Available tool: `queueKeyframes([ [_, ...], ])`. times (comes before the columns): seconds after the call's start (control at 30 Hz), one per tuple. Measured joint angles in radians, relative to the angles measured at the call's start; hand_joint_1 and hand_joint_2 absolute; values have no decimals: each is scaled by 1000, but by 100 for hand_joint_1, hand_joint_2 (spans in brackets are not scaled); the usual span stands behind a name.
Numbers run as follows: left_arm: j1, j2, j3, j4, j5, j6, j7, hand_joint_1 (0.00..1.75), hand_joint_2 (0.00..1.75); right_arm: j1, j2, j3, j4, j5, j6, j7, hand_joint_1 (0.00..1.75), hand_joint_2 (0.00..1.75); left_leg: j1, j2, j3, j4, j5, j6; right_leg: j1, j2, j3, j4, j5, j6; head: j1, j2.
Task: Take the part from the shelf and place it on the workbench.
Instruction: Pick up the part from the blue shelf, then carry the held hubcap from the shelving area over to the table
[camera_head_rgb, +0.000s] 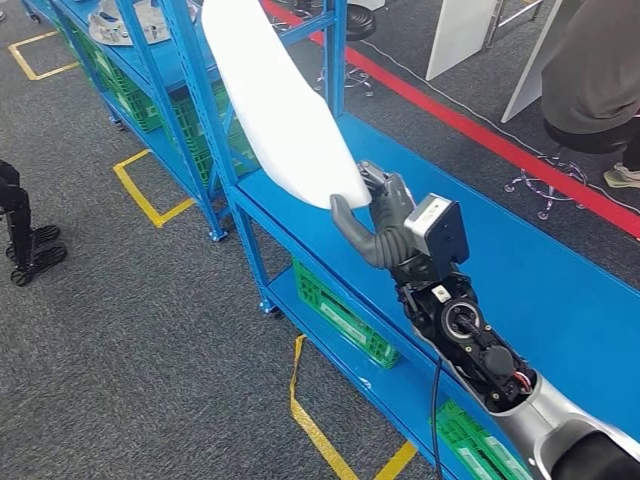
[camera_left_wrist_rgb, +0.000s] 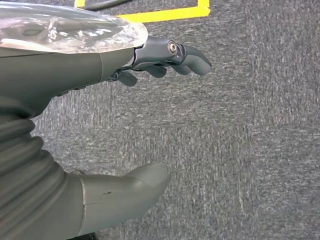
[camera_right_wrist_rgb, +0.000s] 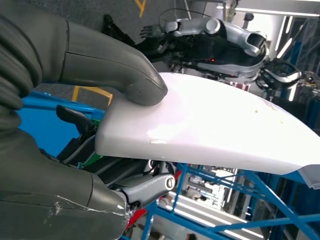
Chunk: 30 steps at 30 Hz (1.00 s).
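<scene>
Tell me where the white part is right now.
In the head view, the white part is in the air, held at its near end by the right hand, slanting up over the blue workbench toward the shelf.

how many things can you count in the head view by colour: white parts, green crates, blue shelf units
White part, held by the right hand: 1
Green crates on the lower shelves: 4
Blue shelf units: 2
Total: 7
</scene>
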Motion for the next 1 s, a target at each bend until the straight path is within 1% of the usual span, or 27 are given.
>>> queueKeyframes([
  [0.1, 0, 0, 0, 0, 4, -2, 0, 0, 175, 7, 2, -4, -22, -2, 0, 0, 175, 175, 0, 0, 0, 0, 0, 0, 0, 0, 0, 0, 0, 0, 0, 0],
  [0.33, 0, 0, 0, 0, 8, 26, 9, 0, 175, 23, 9, -17, -51, -37, -12, -8, 175, 175, 0, 0, 0, 0, 0, 0, 0, 0, 0, 0, 0, 0, 0, 0],
  [0.5, -1, -1, 0, 0, 9, 39, 11, 0, 175, 43, 25, -35, -60, -51, -80, -54, 175, 175, 0, 0, 0, 0, 0, 0, 0, 0, 0, 0, 0, 0, 0, 0],
  [0.57, -1, -1, 0, 0, 8, 42, 12, 0, 175, 49, 33, -41, -62, -81, -92, -71, 175, 175, 0, 0, 0, 0, 0, 0, 0, 0, 0, 0, 0, 0, 0, 0],
  [0.7, -3, -2, 0, 0, 5, 42, 22, 0, 175, 52, 39, -43, -63, -176, -43, -87, 175, 175, 0, 0, 0, 0, 0, 0, 0, 0, 0, 0, 0, 0, 0, 0],
  [0.8, -3, -2, 0, 0, 0, 41, 46, 0, 175, 52, 40, -46, -63, -241, -17, -95, 175, 175, 0, 0, 0, 0, 0, 0, 0, 0, 0, 0, 0, 0, 0, 0],
  [1.0, -5, -2, 0, 0, -8, 34, 67, 0, 175, 52, 42, -50, -62, -263, 10, -112, 175, 175, 0, 0, 0, 0, 0, 0, 0, 0, 0, 0, 0, 0, 0, 0],
])
